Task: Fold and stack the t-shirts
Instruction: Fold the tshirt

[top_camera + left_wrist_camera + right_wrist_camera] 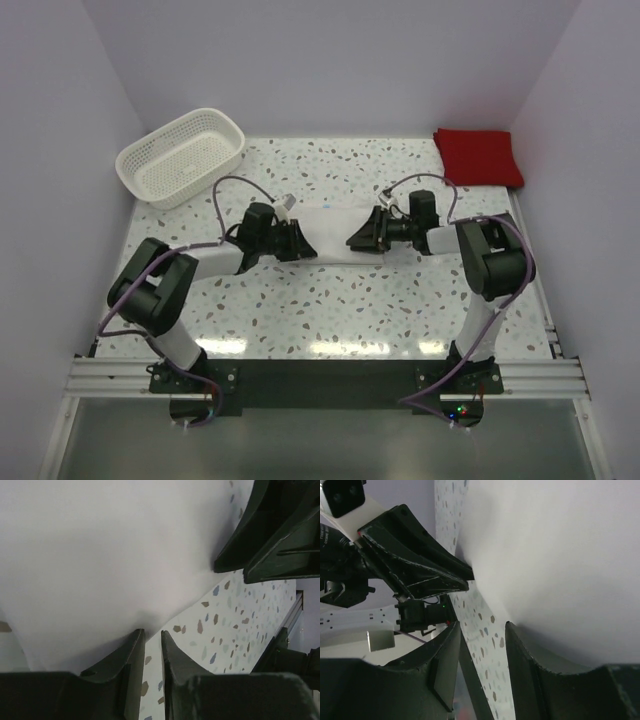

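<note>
The white t-shirt (333, 228) lies folded into a small band at the table's middle. It fills the left wrist view (110, 555) and the right wrist view (560, 555). My left gripper (302, 245) is at its left end and my right gripper (357, 240) at its right end, tips facing each other. The left gripper (150, 632) has a narrow gap with only table showing in it, and one fingertip touches the cloth's edge. The right gripper (482, 627) is open wider, one finger against the cloth's edge. The red t-shirt (478, 155) lies folded at the back right corner.
A white lattice basket (182, 155) stands at the back left. The speckled table (330, 310) is bordered by walls on three sides. The right gripper's fingers (270, 540) show in the left wrist view, and the left gripper's fingers (420, 565) in the right wrist view.
</note>
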